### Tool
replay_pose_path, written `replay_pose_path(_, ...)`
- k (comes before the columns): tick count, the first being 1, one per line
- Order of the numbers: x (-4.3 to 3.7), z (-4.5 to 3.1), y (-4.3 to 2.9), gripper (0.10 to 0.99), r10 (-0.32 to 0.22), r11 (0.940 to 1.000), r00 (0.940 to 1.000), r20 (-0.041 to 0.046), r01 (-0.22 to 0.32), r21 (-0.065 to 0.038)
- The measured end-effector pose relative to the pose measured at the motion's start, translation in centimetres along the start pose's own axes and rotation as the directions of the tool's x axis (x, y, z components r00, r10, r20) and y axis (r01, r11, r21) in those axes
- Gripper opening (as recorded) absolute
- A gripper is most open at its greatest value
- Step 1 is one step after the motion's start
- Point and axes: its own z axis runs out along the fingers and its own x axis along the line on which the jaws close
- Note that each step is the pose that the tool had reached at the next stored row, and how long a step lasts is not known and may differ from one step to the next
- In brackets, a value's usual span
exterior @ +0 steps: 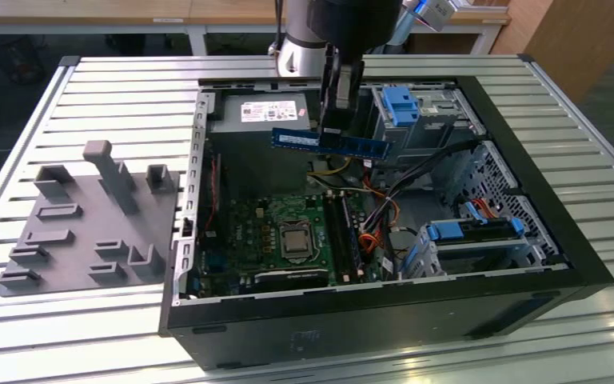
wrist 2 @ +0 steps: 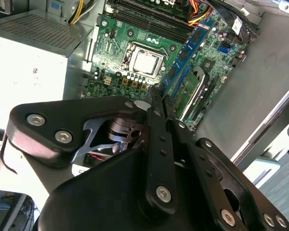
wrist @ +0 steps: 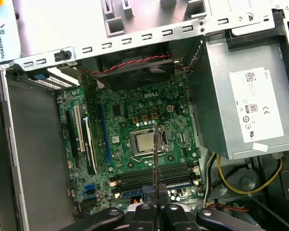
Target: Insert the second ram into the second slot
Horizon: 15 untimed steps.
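My gripper [exterior: 334,128] is shut on the second ram [exterior: 328,142], a long blue board stick with a white sticker. It hangs level above the open computer case [exterior: 392,304], over the back half near the power supply. In the second wrist view the second ram [wrist 2: 185,53] juts out from the fingers [wrist 2: 156,96] over the motherboard. In the first wrist view the second ram [wrist: 155,159] is seen edge-on as a thin line above the CPU socket [wrist: 143,142]. The memory slots [exterior: 341,228] lie beside the socket, well below the stick; the memory slots [wrist: 154,175] are crossed by it only in that view.
A grey fixture block [exterior: 83,224] with upright posts stands on the slatted table at the exterior view's left. Inside the case are the power supply [exterior: 275,112], drive bays with light-blue latches [exterior: 398,104], and loose cables [exterior: 376,216] next to the slots.
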Motion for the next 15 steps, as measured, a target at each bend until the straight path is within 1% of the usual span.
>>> replay_pose_path(15, 0.0, 0.0, 0.0, 0.137, 0.012, 0.9999, 0.9999, 0.0005, -0.012, -0.001)
